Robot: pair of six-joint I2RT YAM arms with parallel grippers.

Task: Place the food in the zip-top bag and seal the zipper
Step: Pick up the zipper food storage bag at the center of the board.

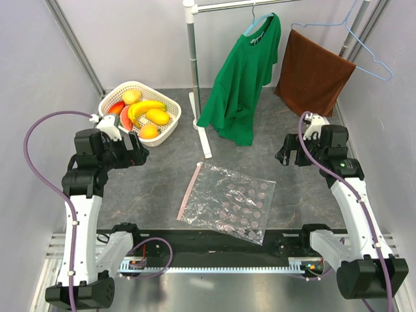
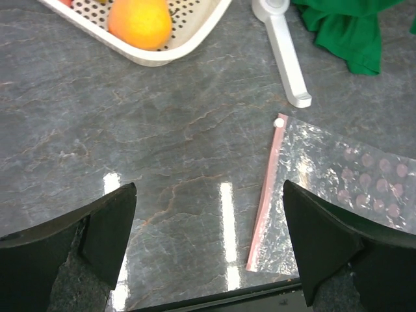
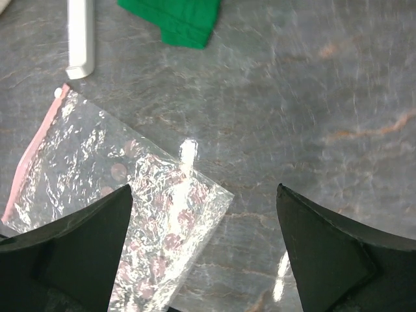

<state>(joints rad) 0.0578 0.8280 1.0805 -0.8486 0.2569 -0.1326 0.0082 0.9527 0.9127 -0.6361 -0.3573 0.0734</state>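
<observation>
The zip-top bag (image 1: 234, 201) lies flat on the surface (image 1: 149, 188), zipper (image 1: 189, 190) along its 9 o'clock edge. The food (image 1: 146, 114) sits in the basket (image 1: 174, 120) at 11 o'clock. Left gripper (image 2: 209, 234) and right gripper (image 3: 205, 240) hover, fingers spread, empty. Best approach, I judge: left takes one fruit while right lifts the mouth.

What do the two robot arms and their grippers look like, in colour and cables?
Both the left arm and the right arm have white links with black joints. A purple cable loops along each. The left gripper and right gripper have wide black wedge-shaped fingers.
</observation>
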